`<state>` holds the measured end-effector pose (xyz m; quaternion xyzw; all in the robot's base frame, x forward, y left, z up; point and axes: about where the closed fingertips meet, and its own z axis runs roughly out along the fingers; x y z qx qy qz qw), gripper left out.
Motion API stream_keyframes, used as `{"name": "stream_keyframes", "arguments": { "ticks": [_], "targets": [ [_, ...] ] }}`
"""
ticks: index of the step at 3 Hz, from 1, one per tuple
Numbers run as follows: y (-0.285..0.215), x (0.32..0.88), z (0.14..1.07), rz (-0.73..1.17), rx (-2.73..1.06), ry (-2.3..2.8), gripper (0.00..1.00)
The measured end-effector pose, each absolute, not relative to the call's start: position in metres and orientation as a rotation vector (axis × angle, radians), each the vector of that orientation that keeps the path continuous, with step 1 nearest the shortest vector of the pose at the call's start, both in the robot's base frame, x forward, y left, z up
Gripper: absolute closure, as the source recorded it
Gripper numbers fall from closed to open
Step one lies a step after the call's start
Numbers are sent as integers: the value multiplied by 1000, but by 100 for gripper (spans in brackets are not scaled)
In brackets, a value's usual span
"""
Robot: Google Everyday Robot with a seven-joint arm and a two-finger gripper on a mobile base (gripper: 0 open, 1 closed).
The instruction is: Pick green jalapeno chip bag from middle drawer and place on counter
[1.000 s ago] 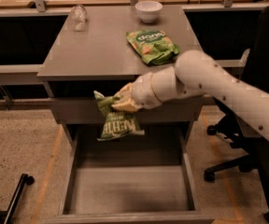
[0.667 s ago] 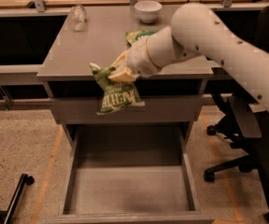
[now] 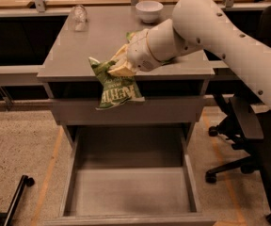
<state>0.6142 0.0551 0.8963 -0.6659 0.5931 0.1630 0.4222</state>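
Gripper [image 3: 118, 68] clamped on the green jalapeno chip bag [image 3: 118, 91], hanging at the counter [image 3: 88, 51] front edge above the open middle drawer [image 3: 126, 197]; the bag's tail should clear the edge before moving inward and releasing

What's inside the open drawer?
The drawer shows only its bare grey bottom; its back lies in shadow. The gripper holds the chip bag above it, at the edge of the counter.
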Motion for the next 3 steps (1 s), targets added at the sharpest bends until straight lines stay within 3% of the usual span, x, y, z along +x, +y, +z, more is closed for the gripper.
{"name": "stream_keyframes", "arguments": {
  "ticks": [2,3],
  "targets": [
    [104,635,957,146,-1802,1311,100],
    [128,673,983,50,-1852,1226,100]
  ]
}}
